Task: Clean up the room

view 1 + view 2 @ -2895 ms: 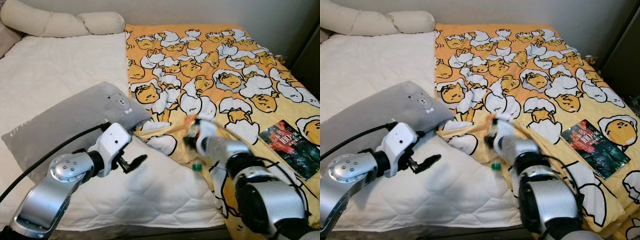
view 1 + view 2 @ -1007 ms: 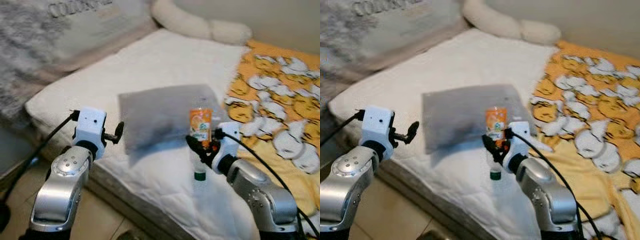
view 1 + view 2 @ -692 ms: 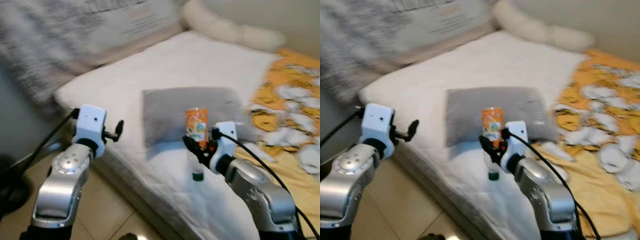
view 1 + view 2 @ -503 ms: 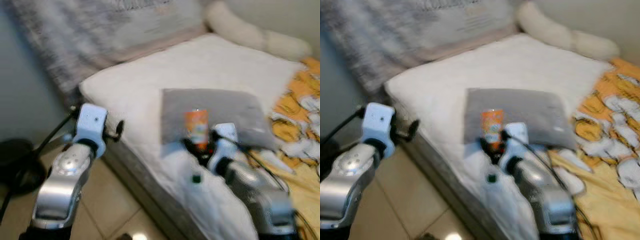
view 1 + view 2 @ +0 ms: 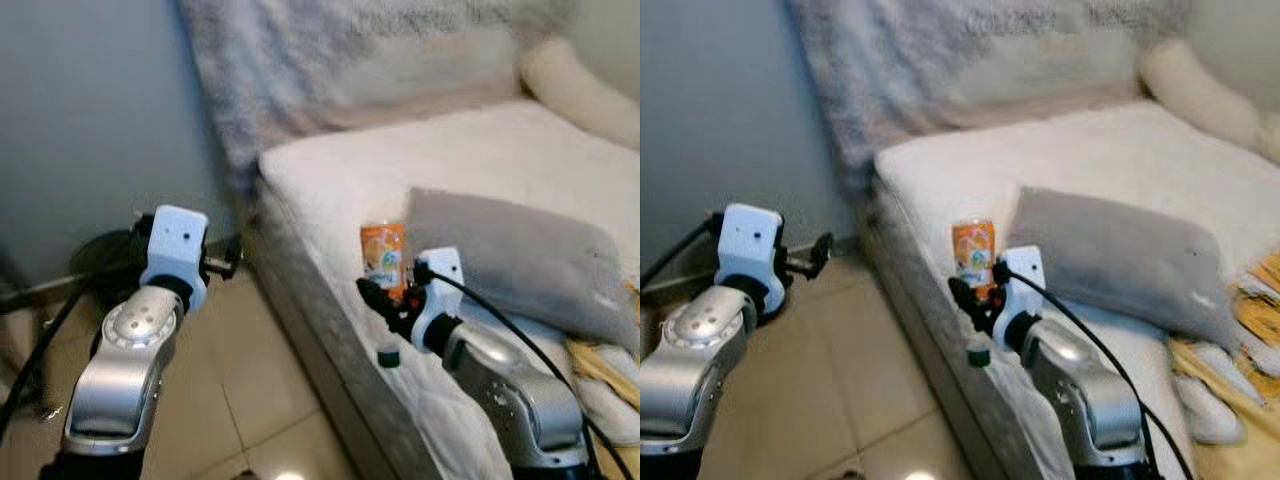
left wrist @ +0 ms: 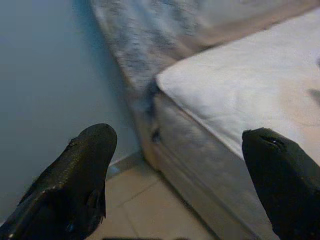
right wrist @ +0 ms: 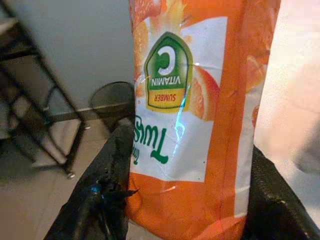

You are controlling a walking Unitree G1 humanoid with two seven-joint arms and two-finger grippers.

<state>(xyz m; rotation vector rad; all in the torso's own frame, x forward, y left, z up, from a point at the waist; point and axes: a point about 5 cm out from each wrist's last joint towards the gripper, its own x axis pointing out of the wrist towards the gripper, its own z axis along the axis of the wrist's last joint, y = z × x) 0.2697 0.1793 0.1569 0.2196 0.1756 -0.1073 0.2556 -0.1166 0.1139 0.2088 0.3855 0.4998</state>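
Camera has swung left since 0.5 s ago, bringing grey wall and tiled floor (image 5: 230,400) into view beside the white quilted mattress (image 5: 470,160). Right gripper (image 5: 975,292) stays clenched on the clear plastic bottle with orange label (image 5: 974,255), held upside down, green cap lowest, over the mattress edge, just left of the grey pillow (image 5: 1120,255). Left gripper (image 6: 185,175) hangs released over the floor beside the mattress. Liquid inside bottle: cannot tell.

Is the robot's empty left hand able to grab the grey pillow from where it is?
Probably not yet. The left gripper, open, hangs over the floor beside the bed, while the grey pillow lies farther across the mattress.
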